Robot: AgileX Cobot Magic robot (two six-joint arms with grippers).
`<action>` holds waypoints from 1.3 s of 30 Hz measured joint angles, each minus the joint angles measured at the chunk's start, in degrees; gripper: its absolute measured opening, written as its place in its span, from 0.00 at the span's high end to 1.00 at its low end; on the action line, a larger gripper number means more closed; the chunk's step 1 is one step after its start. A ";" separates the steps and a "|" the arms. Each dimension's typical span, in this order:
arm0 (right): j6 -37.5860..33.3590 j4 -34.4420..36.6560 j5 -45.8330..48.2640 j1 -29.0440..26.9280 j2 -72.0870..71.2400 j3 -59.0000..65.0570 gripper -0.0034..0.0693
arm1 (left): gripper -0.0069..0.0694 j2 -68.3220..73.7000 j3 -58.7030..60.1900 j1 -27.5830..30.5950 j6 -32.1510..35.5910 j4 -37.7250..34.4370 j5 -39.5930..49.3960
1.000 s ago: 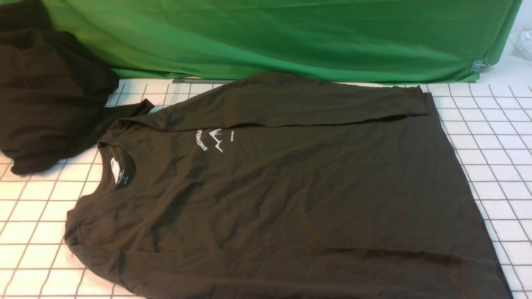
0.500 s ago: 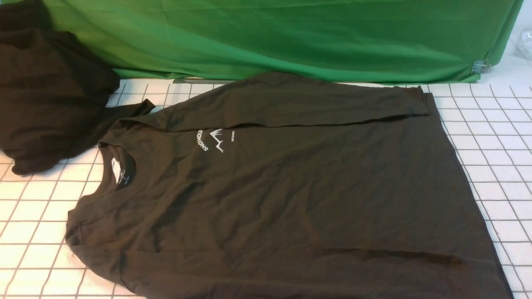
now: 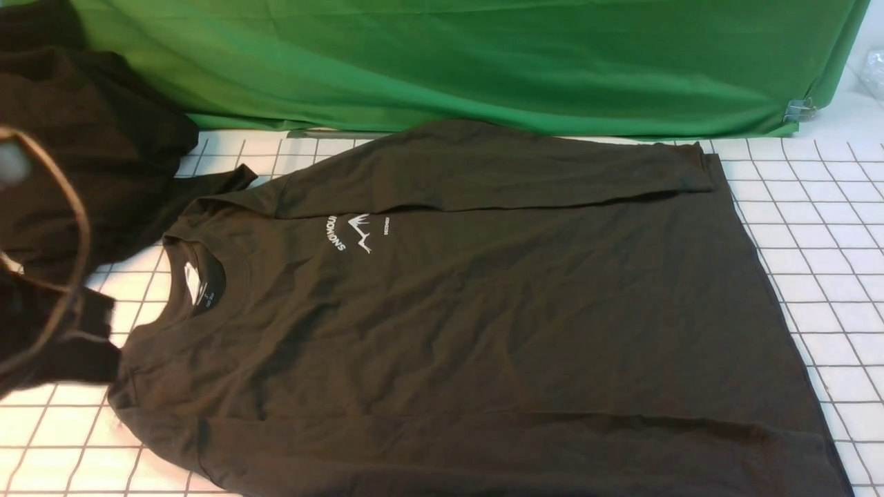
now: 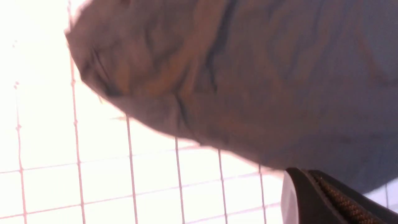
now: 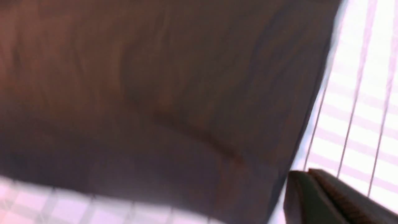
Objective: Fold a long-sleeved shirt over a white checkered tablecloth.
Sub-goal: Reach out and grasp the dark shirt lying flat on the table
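The long-sleeved shirt [image 3: 483, 324] lies flat, front up, on the white checkered tablecloth [image 3: 815, 228], collar [image 3: 200, 283] to the left, white logo [image 3: 352, 233] showing. Its far sleeve [image 3: 497, 172] is folded across the chest. My left arm [image 3: 76, 345], blurred and trailing a cable, reaches in at the left edge beside the shirt's shoulder. In the left wrist view the left gripper [image 4: 305, 170] is shut on nothing, over the tablecloth [image 4: 46, 140] by the shirt's edge [image 4: 217, 77]. The right gripper [image 5: 307, 171] is likewise shut and empty, next to the shirt's edge [image 5: 155, 93].
A shapeless heap of black cloth [image 3: 83, 152] lies at the back left, touching the shirt's far shoulder. The green backdrop cloth [image 3: 483, 62] hangs along the table's far edge, held by a metal clip [image 3: 798, 109] at the right.
My left arm has come into the front view at the left edge, in front of the black heap. The shirt has not moved.
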 joint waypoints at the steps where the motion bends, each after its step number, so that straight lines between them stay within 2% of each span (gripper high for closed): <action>1: -1.82 0.06 0.98 -0.73 3.29 -0.14 0.96 | 0.90 1.11 0.00 0.00 0.87 -0.15 0.45; 5: -7.41 2.61 0.61 -6.84 12.87 -0.26 0.96 | 0.90 1.93 -0.11 0.00 1.59 -0.30 1.67; 6: -7.41 2.61 0.49 -6.84 12.90 -0.26 0.96 | 0.90 1.93 -0.11 0.00 1.59 -0.30 1.74; 7: -10.27 5.40 -0.46 -10.80 17.36 -0.26 0.96 | 0.90 1.93 -0.11 0.00 1.63 -0.30 2.03; 9: -12.39 7.41 -1.58 -13.19 20.34 -0.26 0.96 | 0.90 1.93 -0.11 0.00 1.71 -0.30 2.16; 10: -15.37 9.48 -3.42 -15.59 24.73 -0.30 0.95 | 0.90 1.93 -0.11 0.00 1.84 -0.30 2.16; 14: -18.62 11.12 -6.59 -16.22 31.14 -0.30 0.82 | 0.90 1.99 -0.13 0.00 1.89 -0.50 1.49; 15: -20.55 11.36 -8.27 -15.34 34.28 -0.30 0.67 | 0.90 2.05 -0.13 0.00 2.02 -0.73 0.94; 17: -22.03 11.36 -9.28 -14.63 35.82 -0.30 0.55 | 0.90 2.05 -0.13 0.00 2.01 -0.73 0.75; 18: -23.69 11.04 -10.77 -13.31 38.03 -0.30 0.42 | 0.90 2.05 -0.13 0.00 2.01 -0.78 0.57; 19: -24.24 10.40 -11.39 -12.48 39.26 -0.30 0.34 | 0.90 2.05 -0.13 0.00 2.07 -0.78 0.52; 22: -24.98 7.48 -11.73 -10.46 41.96 -0.30 0.19 | 0.90 2.05 -0.13 0.00 2.19 -0.78 0.39; 39: -25.73 4.42 -9.36 -8.92 48.64 -0.33 0.17 | 0.90 2.05 -0.13 0.00 2.39 -0.78 -0.53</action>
